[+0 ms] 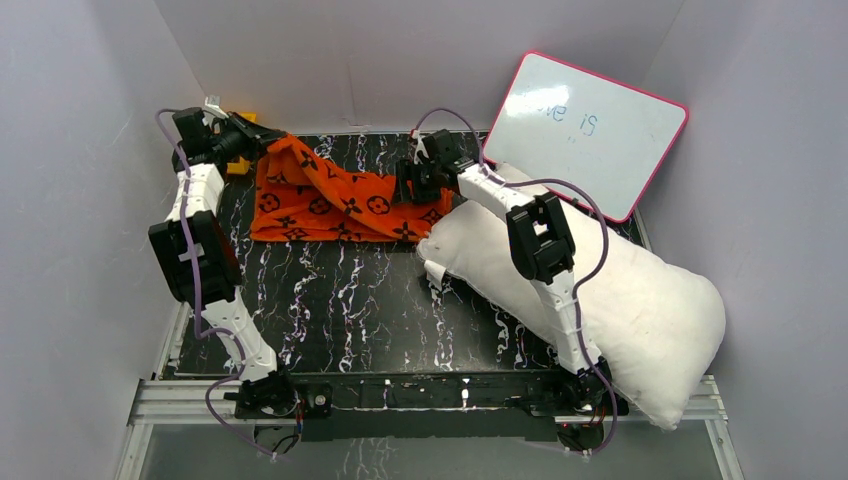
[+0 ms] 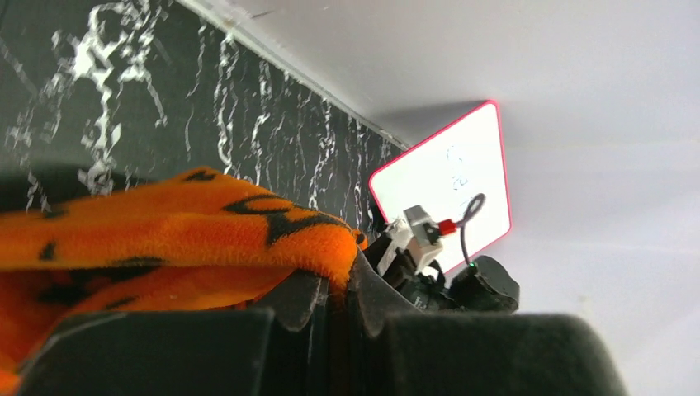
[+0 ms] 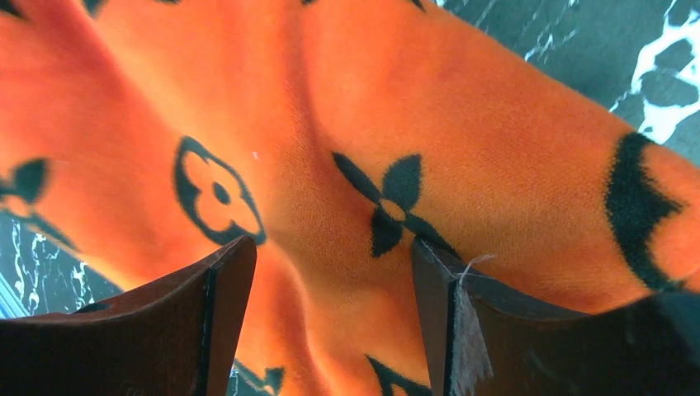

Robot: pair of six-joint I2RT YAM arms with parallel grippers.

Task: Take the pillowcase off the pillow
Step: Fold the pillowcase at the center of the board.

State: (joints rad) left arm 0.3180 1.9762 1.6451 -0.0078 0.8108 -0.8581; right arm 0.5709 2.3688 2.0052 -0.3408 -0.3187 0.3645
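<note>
The orange pillowcase (image 1: 330,195) with black motifs lies crumpled at the back middle of the table, apart from the white pillow (image 1: 610,300), which lies bare at the right. My left gripper (image 1: 258,138) is shut on the pillowcase's left corner and holds it lifted; in the left wrist view the fabric (image 2: 190,239) is pinched between the jaws (image 2: 334,285). My right gripper (image 1: 408,185) hovers open at the pillowcase's right end; in the right wrist view its jaws (image 3: 334,272) stand wide apart just above the fabric (image 3: 347,148).
A pink-framed whiteboard (image 1: 590,130) leans against the back right wall, behind the pillow. A small yellow object (image 1: 240,160) sits by the left gripper at the back left. White walls close in on three sides. The table (image 1: 350,300) is black marbled.
</note>
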